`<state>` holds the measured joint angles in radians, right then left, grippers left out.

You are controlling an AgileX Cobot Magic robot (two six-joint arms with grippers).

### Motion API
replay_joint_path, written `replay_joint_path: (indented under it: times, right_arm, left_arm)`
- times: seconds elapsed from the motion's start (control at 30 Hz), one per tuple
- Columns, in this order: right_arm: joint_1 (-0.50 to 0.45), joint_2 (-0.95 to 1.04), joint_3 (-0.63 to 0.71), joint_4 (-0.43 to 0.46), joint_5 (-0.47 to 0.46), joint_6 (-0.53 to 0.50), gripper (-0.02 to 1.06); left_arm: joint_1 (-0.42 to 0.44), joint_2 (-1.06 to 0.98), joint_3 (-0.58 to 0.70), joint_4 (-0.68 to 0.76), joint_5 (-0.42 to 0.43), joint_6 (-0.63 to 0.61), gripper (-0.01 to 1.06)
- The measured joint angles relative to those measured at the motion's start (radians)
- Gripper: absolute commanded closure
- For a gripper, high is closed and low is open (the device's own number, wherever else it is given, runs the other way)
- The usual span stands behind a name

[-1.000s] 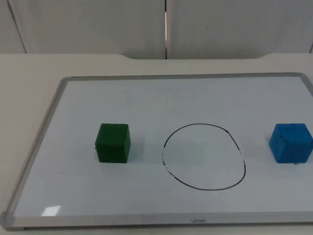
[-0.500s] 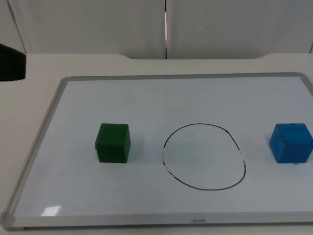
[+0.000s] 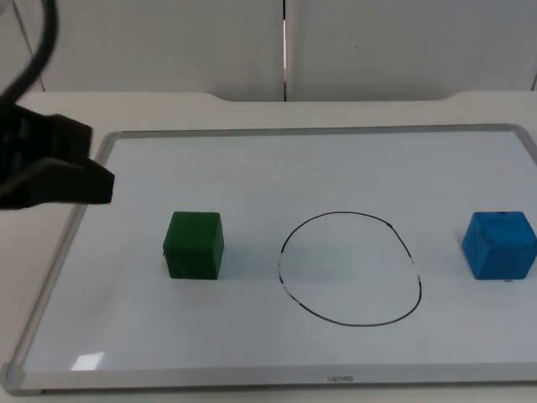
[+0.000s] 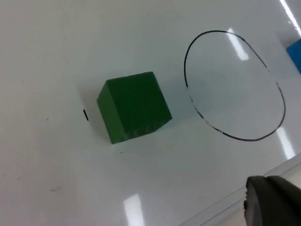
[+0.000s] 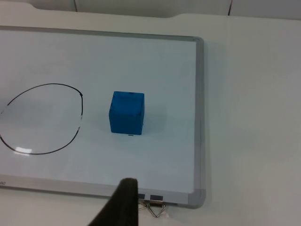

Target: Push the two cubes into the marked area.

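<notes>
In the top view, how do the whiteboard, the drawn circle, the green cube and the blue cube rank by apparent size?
1. whiteboard
2. drawn circle
3. green cube and blue cube: they look about equal, so I do not rank them.

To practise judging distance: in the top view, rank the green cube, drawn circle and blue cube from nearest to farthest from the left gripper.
From the left gripper, at the whiteboard's left edge:
1. Green cube, left of the circle.
2. Drawn circle, mid-board.
3. Blue cube, far right.
</notes>
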<state>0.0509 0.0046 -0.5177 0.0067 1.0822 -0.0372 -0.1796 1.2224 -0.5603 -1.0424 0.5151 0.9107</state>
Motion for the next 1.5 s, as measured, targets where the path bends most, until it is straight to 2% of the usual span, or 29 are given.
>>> replay_joint_path:
  times: [0.07, 0.3, 0.37, 0.5, 0.63, 1.03, 1.13, 1.3, 1.5]
  right_arm:
    - [0.0, 0.0, 0.0, 0.0, 0.0, 0.0, -0.01]
    - [0.0, 0.0, 0.0, 0.0, 0.0, 0.0, -0.01]
    - [0.0, 0.0, 0.0, 0.0, 0.0, 0.0, -0.01]
    - [0.0, 0.0, 0.0, 0.0, 0.0, 0.0, -0.01]
    - [0.0, 0.0, 0.0, 0.0, 0.0, 0.0, -0.01]
    - [0.0, 0.0, 0.0, 0.0, 0.0, -0.003, -0.01]
    - [0.0, 0.0, 0.0, 0.0, 0.0, -0.003, -0.01]
    - [0.0, 0.0, 0.0, 0.0, 0.0, -0.003, -0.01]
    - [0.0, 0.0, 0.0, 0.0, 0.0, -0.003, -0.01]
  left_arm:
    - [-0.037, 0.04, 0.0, -0.013, -0.063, 0.004, 1.05]
    - [-0.107, 0.158, -0.032, -0.052, -0.173, 0.006, 1.05]
    - [-0.107, 0.182, -0.042, -0.052, -0.189, 0.0, 1.05]
    - [-0.107, 0.264, -0.071, -0.059, -0.298, -0.033, 1.05]
    - [-0.107, 0.329, -0.088, -0.059, -0.347, -0.038, 1.05]
    - [-0.107, 0.541, -0.21, -0.059, -0.38, -0.062, 1.05]
    - [-0.107, 0.571, -0.217, -0.059, -0.41, -0.066, 1.05]
    - [-0.107, 0.611, -0.217, -0.059, -0.515, -0.073, 1.05]
    - [-0.107, 0.671, -0.243, -0.059, -0.546, -0.073, 1.05]
